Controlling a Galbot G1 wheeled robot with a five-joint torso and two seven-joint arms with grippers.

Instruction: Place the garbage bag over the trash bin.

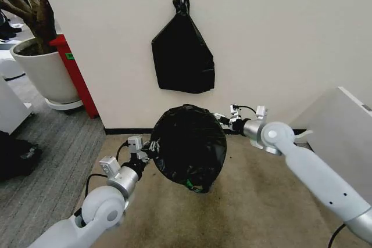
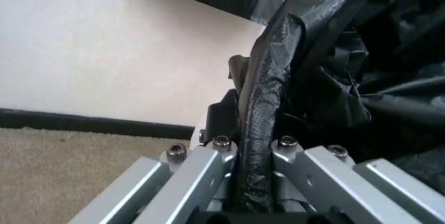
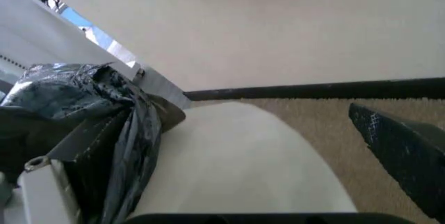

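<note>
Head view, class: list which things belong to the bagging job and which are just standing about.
In the job:
garbage bag, held by the left gripper
trash bin, under the bag
left gripper
right gripper

Standing about:
knotted black bag bundle on the wall
plant pot
red object

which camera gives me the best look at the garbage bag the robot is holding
The head view: it shows the whole garbage bag held by the left gripper, with the right gripper open. The left wrist view gives a close strip of its plastic pinched between that gripper's fingers; the right wrist view shows a crumpled edge beside the trash bin.
</note>
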